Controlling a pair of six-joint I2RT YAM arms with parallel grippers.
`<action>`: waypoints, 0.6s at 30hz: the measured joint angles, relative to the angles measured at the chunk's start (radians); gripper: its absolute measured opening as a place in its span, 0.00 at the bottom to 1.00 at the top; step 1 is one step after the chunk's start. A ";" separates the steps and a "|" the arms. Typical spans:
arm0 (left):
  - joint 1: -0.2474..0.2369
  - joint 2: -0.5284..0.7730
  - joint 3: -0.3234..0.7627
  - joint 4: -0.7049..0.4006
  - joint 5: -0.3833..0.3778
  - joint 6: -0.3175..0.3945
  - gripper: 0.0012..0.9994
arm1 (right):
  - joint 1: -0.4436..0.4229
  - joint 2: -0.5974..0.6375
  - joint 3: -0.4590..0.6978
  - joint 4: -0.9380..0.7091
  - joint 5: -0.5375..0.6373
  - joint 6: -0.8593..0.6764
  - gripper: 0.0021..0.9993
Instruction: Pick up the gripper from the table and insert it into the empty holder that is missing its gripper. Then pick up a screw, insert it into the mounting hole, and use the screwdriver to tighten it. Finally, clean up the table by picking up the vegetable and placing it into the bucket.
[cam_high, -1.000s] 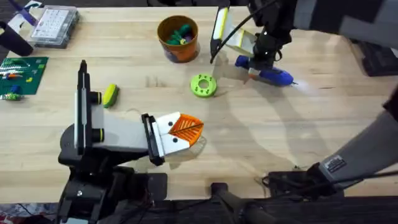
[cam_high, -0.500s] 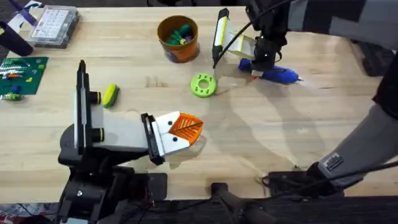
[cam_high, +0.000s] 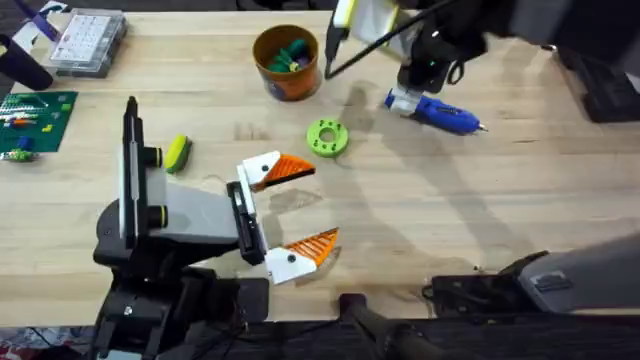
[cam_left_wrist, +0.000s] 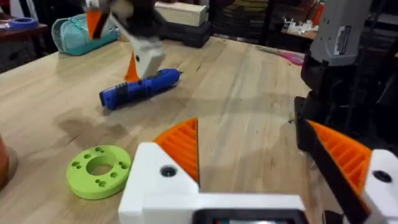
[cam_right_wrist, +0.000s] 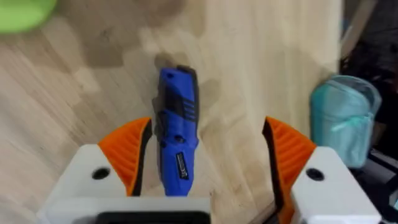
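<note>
My left gripper (cam_high: 290, 208) stands open low over the table (cam_high: 450, 200). Each of its white holders (cam_high: 262, 170) carries an orange ribbed gripper (cam_high: 296, 166); they also show in the left wrist view as holder (cam_left_wrist: 155, 180) and gripper (cam_left_wrist: 183, 144). The blue screwdriver (cam_high: 440, 112) lies on the table at the far right. My right gripper (cam_high: 418, 80) hovers open just over its butt end; its fingers (cam_right_wrist: 127, 149) stand on either side of the screwdriver (cam_right_wrist: 177, 143) without touching it. The yellow-green vegetable (cam_high: 177, 153) lies at the left. The orange bucket (cam_high: 286, 60) stands at the back.
A flat green ring (cam_high: 327, 137) with holes lies between the bucket and my left gripper. A clear parts box (cam_high: 88, 40) and a green board (cam_high: 38, 118) sit at the far left. Several small coloured pieces lie inside the bucket.
My left gripper has opened; its two orange-tipped fingers have spread apart. The right gripper has risen and drawn back from the screwdriver, which stays on the table.
</note>
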 joint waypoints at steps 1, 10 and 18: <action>0.000 0.000 0.000 0.000 0.000 0.000 0.99 | 0.007 -0.032 0.000 0.000 -0.001 0.025 1.00; 0.010 0.000 -0.003 0.162 -0.096 -0.089 0.99 | 0.024 -0.244 0.001 -0.004 -0.086 0.379 1.00; 0.101 0.136 0.146 0.062 -0.176 -0.106 0.99 | 0.024 -0.391 0.001 -0.030 -0.106 0.631 1.00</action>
